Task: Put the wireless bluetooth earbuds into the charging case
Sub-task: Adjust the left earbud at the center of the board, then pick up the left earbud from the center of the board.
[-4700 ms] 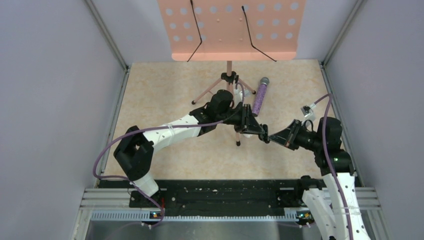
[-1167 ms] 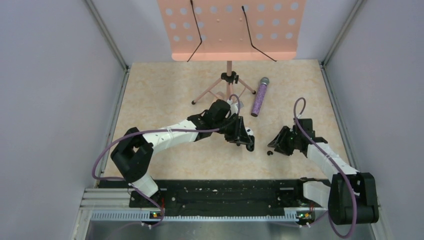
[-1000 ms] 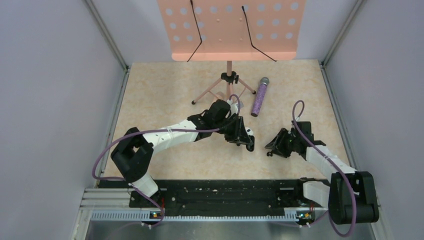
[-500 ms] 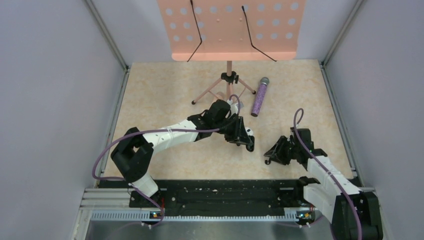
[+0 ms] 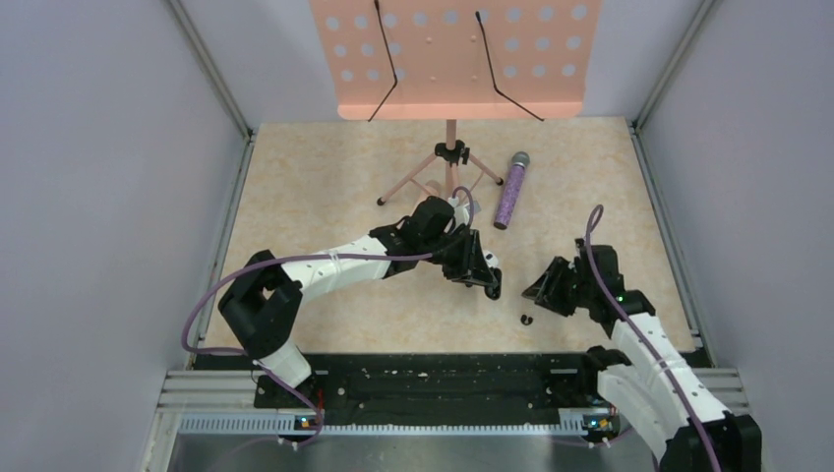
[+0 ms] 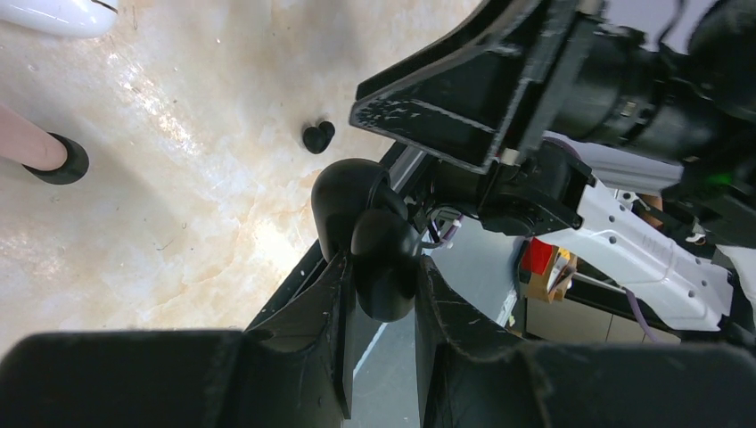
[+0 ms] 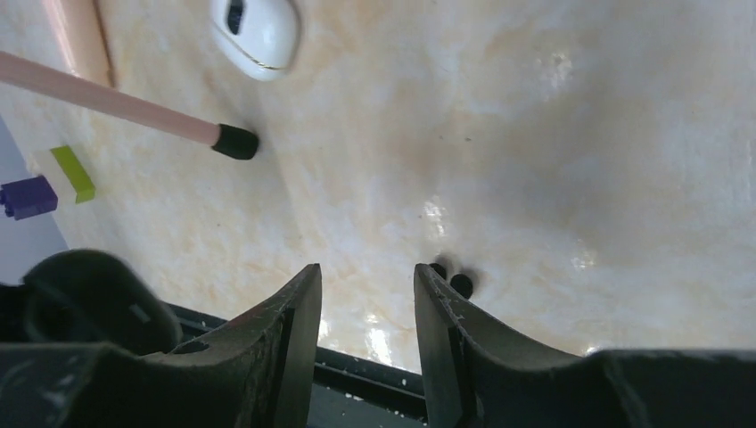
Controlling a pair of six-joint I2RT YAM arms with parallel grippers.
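Holding the charging case (image 6: 357, 205) clenched, the left gripper (image 6: 382, 276) hangs above the table (image 7: 579, 134). The right gripper (image 7: 365, 276) is released, empty. A black earbud lies on the open table. Risk: the fingers close beside the small black earbud, or the smooth bud slips away when pinched.

Table top (image 5: 325, 187): beige, faint marbling.
Music stand (image 5: 452, 59): salmon pink, sheet dotted with round holes, black foot caps.
Microphone (image 5: 509, 195): glittery purple, grey head.
Case (image 6: 370, 227): plain black.
Small two-lobed piece (image 6: 317, 135): black.
Oval piece (image 7: 256, 27): white, dark slot.
Block (image 7: 27, 196): purple, with a yellow-green part.
Cables (image 5: 197, 315): purple.
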